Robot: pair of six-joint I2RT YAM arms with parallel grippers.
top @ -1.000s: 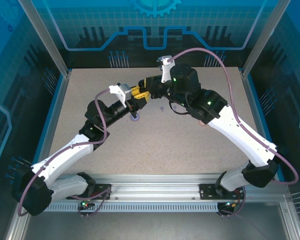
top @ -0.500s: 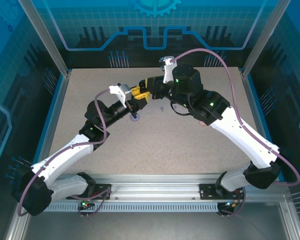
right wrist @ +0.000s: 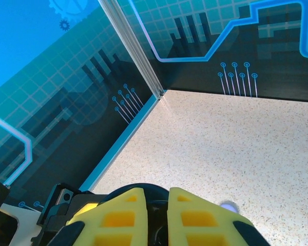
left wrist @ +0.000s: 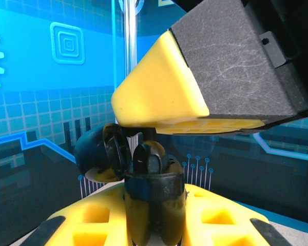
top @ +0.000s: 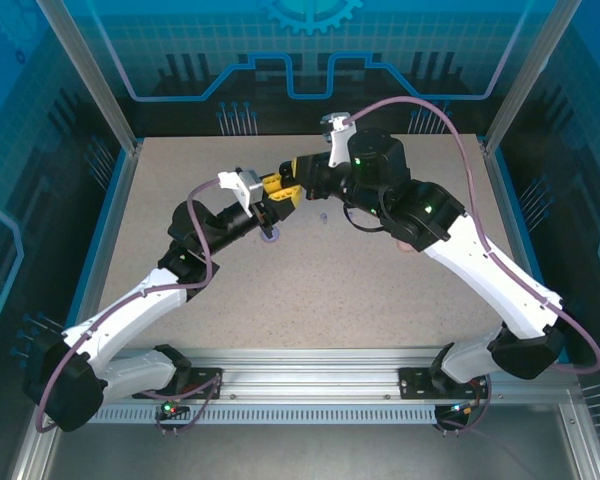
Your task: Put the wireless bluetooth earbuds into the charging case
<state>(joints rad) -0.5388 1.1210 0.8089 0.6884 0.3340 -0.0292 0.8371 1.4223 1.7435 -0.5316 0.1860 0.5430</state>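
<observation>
Okay so this one's all about vertical line-up; left jaws are clamped on the black case (left wrist: 155,197) at the bottom of the left wrist frame, holding it upright with the lid (left wrist: 96,154) flipped open toward the left. A black earbud (left wrist: 148,156) sits at the case mouth; its long axis looks roughly up-down, stem end going into the case, though the lower part is hidden. Right jaws hang directly above it, just over the bud; can't tell if they touch. In the right wrist frame they're pressed nearly together with only a dark slit between them; can't tell if anything's pinched in there.

My guess is the right arm does the pushing, straight down along the bud's axis, while the left just braces.

Top view: both jaws meet mid-frame above the surface (top: 310,290); a loose lavender bud (top: 322,215) lies just to the right.
</observation>
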